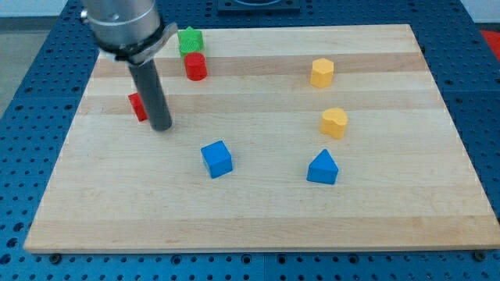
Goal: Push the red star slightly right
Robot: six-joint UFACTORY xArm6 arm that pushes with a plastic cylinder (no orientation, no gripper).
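The red star [137, 106] lies near the board's left edge, mostly hidden behind my dark rod. My tip [161, 127] rests on the board just right of and slightly below the star, touching or nearly touching it. A red cylinder [195, 67] stands up and to the right of the star, with a green star-like block [190, 40] just above it at the board's top edge.
A blue cube [217, 159] sits below and right of my tip. A blue triangular block [323, 168] lies at lower right. A yellow hexagonal block [322, 72] and a yellow heart-like block [333, 122] sit on the right. The wooden board [258, 218] has blue perforated table around it.
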